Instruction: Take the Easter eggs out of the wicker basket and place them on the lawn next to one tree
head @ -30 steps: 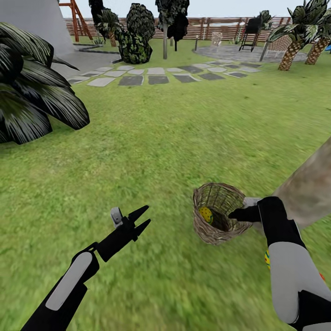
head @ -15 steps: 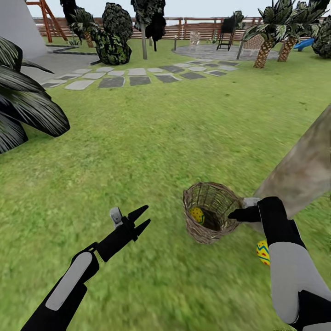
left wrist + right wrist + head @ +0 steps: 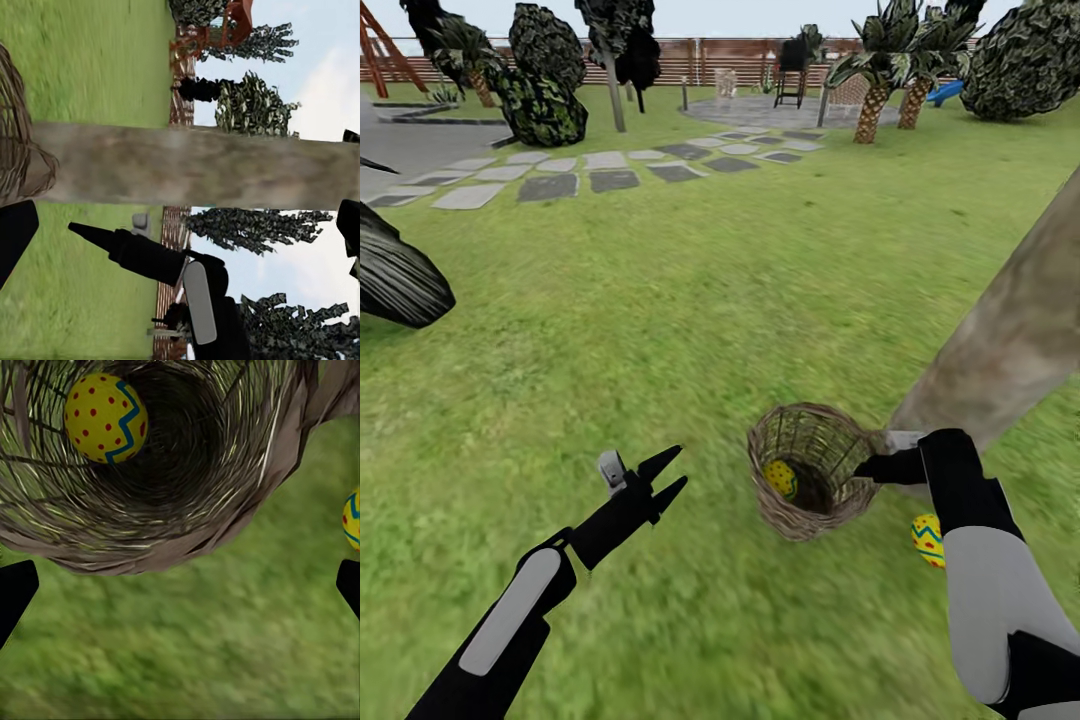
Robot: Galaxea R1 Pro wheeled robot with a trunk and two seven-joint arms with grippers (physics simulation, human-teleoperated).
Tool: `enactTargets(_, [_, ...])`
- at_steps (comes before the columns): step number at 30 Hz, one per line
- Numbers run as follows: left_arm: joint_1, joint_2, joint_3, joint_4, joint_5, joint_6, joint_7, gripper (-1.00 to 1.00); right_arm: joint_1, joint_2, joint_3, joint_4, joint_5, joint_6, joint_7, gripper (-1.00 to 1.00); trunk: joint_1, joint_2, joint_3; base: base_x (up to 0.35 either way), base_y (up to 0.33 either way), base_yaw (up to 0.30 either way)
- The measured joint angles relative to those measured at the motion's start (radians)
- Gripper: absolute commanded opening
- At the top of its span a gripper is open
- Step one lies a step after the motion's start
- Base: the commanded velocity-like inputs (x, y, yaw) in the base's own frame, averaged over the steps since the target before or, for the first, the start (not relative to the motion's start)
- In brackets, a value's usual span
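Hovering my right hand (image 3: pixel 875 466) at the wicker basket (image 3: pixel 807 470) rim, seemingly open; one egg (image 3: pixel 105 417) inside, another (image 3: pixel 927 538) on lawn (image 3: pixel 690 300) beside the tree (image 3: pixel 1010 340); left hand (image 3: pixel 660 480) open.

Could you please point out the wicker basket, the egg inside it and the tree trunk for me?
Wicker basket (image 3: pixel 800 520), head view, near outer wall.
Egg in the basket (image 3: pixel 105 418), right wrist view, middle of the shell.
Tree trunk (image 3: pixel 1010 335), head view, middle of the bark.
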Motion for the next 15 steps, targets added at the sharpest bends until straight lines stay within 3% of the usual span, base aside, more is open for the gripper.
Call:
enactTargets(8, [0.0, 0.0, -0.001, 0.0, 0.001, 0.0, 0.0, 1.0, 0.002, 0.018, 0.001, 0.003, 0.001, -0.003, -0.001, 1.0, 0.0, 0.0, 0.0, 0.205, 0.259, -0.081])
enactTargets(11, [0.0, 0.0, -0.001, 0.0, 0.002, 0.0, 0.0, 1.0, 0.004, 0.052, 0.001, 0.033, 0.005, -0.01, -0.005, 1.0, 0.0, 0.0, 0.0, 0.111, 0.104, -0.002])
enactTargets(15, [0.001, 0.0, -0.001, 0.0, 0.002, 0.0, -0.001, 1.0, 0.004, 0.062, 0.002, 0.083, 0.006, -0.016, -0.01, 1.0, 0.0, 0.0, 0.0, 0.025, 0.024, -0.001])
